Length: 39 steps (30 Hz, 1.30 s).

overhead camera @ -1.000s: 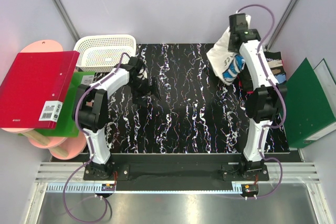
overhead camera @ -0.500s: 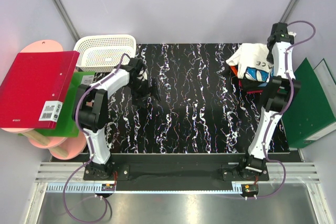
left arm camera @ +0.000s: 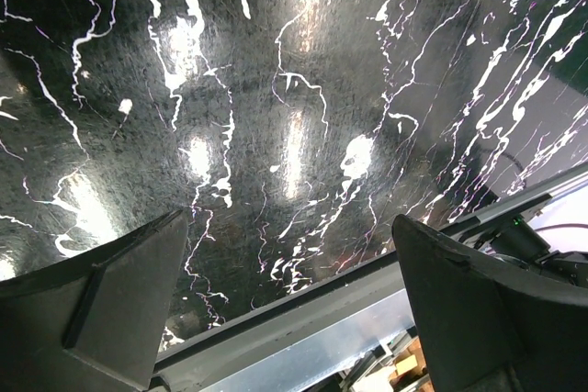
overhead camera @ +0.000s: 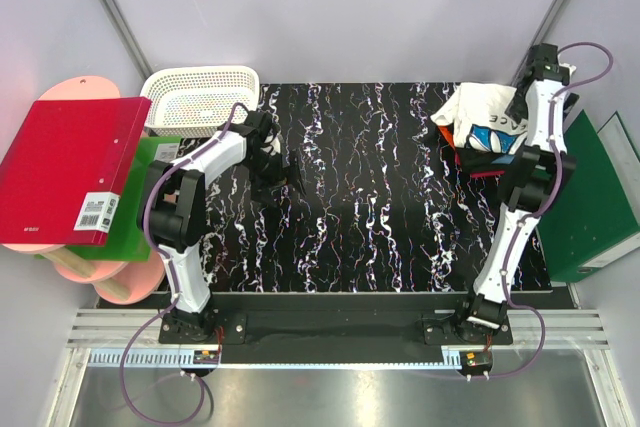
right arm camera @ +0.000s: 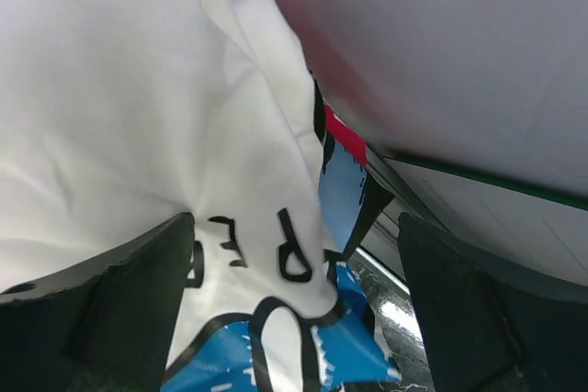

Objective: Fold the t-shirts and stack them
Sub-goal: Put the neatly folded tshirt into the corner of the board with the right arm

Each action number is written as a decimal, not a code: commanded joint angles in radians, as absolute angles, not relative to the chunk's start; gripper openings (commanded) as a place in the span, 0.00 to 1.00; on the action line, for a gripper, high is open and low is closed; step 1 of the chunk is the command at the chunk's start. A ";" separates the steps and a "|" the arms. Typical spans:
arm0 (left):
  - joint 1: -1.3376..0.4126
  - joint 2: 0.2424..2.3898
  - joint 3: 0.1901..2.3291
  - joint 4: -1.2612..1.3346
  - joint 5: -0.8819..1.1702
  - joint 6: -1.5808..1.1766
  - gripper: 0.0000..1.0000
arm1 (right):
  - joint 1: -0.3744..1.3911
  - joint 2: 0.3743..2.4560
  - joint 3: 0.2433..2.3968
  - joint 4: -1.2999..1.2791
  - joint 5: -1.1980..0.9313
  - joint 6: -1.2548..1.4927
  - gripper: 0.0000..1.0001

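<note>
Right end effector (right arm camera: 294, 227) spread wide, holding nothing, with the white shirt (right arm camera: 119, 89) just beneath it; left end effector (left arm camera: 289, 227) likewise spread, above the table (left arm camera: 276, 89).

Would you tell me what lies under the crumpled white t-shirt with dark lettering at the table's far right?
A red-orange cloth edge and some dark cloth peek out below the white lettered t-shirt; how many garments it covers is hidden.
</note>
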<state>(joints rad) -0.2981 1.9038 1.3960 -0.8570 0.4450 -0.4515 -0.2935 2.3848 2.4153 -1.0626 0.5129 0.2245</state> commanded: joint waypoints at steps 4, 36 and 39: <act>-0.295 1.907 1.424 -0.864 0.483 -0.433 0.99 | -0.284 2.091 2.438 -1.031 0.361 0.256 1.00; -0.265 1.993 1.479 -0.848 0.612 -0.336 0.99 | -0.405 1.404 1.117 -0.499 -0.025 1.154 0.97; -0.244 2.008 1.496 -0.859 0.630 -0.318 0.99 | -0.403 1.420 1.098 -0.494 -0.005 1.184 0.98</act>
